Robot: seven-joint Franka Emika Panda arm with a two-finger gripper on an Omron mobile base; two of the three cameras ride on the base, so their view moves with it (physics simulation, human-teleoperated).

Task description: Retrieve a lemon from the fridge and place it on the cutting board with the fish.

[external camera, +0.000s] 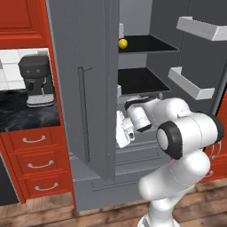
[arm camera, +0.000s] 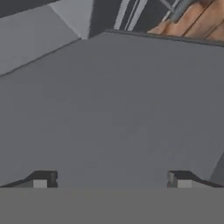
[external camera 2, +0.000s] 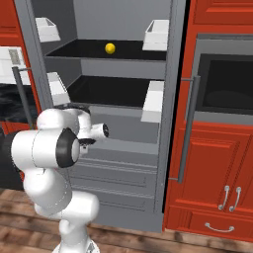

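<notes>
lemon (external camera 2: 110, 48) sits on the fridge's (external camera 2: 123, 20) upper shelf; raise the spread, empty pincer (arm camera: 112, 183) up to it.

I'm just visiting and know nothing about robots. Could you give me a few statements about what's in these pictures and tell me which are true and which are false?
1. The fridge stands open. True.
2. The lemon lies on the lower black shelf. False: it sits on the upper shelf.
3. The gripper is clamped on the lemon. False: its jaws stand wide apart with nothing between them, well below the fruit.
4. A coffee machine stands on the dark counter left of the fridge. True.
5. The cabinets beside the fridge are blue. False: they are red.
</notes>
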